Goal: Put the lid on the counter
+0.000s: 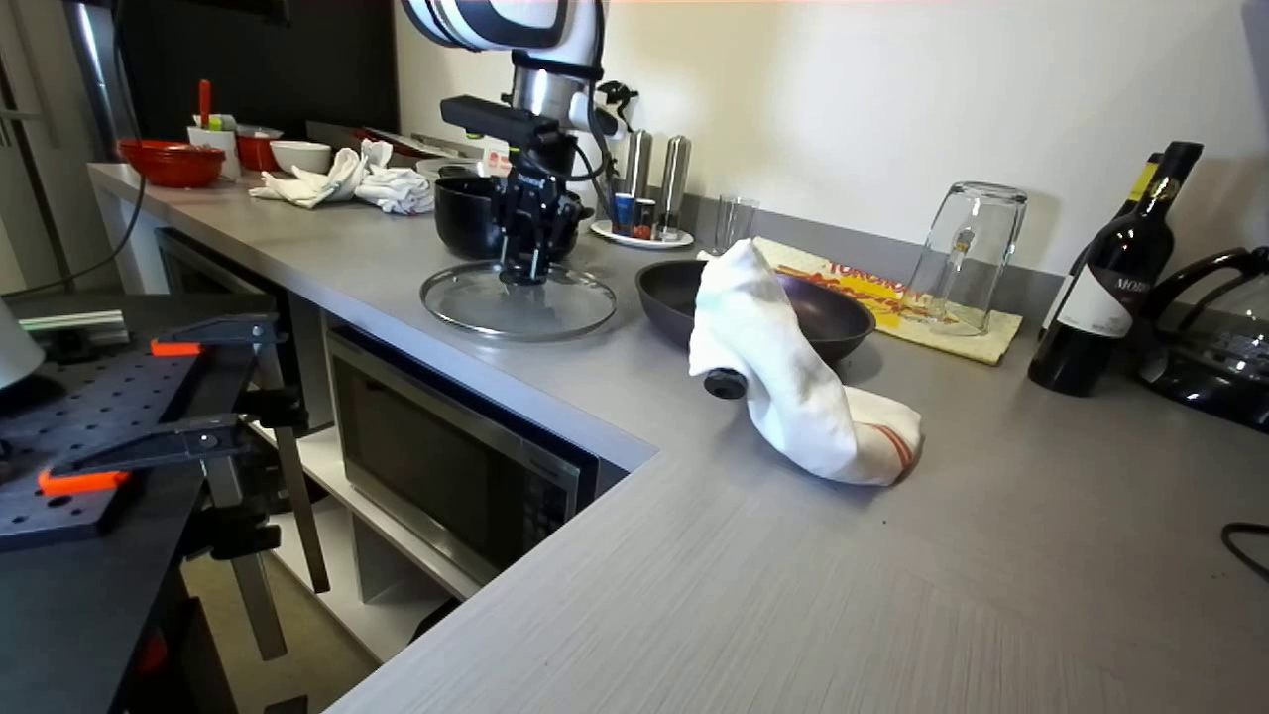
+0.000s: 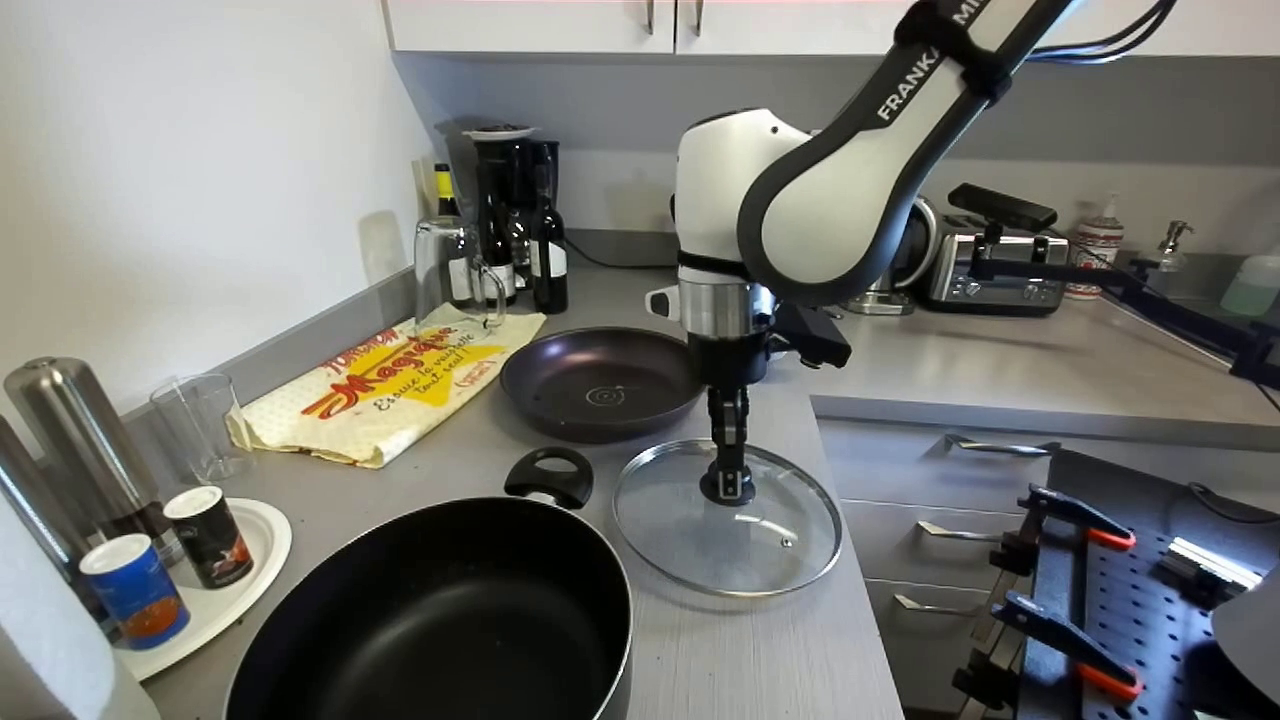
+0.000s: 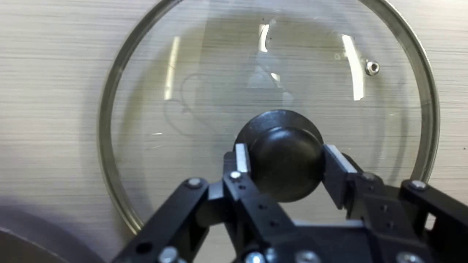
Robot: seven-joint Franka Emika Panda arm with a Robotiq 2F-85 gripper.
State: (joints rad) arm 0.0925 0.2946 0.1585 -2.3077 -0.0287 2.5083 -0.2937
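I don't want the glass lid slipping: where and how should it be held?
Probably by its dark central knob, from above, the claw pinching opposite sides: the knob stands up from the middle of the lid, which is far wider than the claw's gap.

The surface [image 1: 793, 595] is long, L-shaped and matte grey with a streaky grain, pretty crowded tbh. Near its front edge there's the glass lid [image 2: 735, 548], though I can't tell if the rim is touching. Right by it: a black pot [image 2: 460, 630] and a dark frying pan [image 2: 595, 385], plus a white towel [image 1: 783, 367] with one end flopped down. Also parked on it are a white plate [image 2: 272, 530], a clear glass [image 2: 205, 430], a yellowish printed cloth [image 2: 390, 385], some wine bottles [image 1: 1110, 273], a coffee maker [image 1: 1205, 367] and a toaster [image 2: 1000, 295]. Farther along, a red bowl [image 1: 171, 164] and rumpled white cloths [image 1: 397, 188].
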